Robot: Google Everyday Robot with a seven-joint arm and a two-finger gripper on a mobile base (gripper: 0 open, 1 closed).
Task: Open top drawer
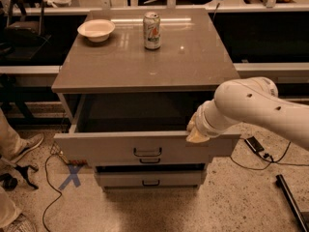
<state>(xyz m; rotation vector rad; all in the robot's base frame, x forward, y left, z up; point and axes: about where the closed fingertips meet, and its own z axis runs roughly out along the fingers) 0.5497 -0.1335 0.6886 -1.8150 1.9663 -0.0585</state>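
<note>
The top drawer (106, 149) of the grey cabinet stands pulled well out, its deep dark inside open to view. Its wide flat front carries a small dark bar handle (147, 152). My gripper (197, 133) sits at the right part of the drawer's top front edge, at the end of the white arm (251, 105) that comes in from the right. The arm's wrist covers most of the gripper. Below, a lower grey drawer (149, 179) with a like handle is only slightly out.
A white bowl (96, 30) and a drink can (152, 31) stand on the cabinet top (145, 62). A person's shoe (21, 146) and cables lie on the floor at left, beside a blue X mark (72, 175). A black plug and cable (256, 146) lie at right.
</note>
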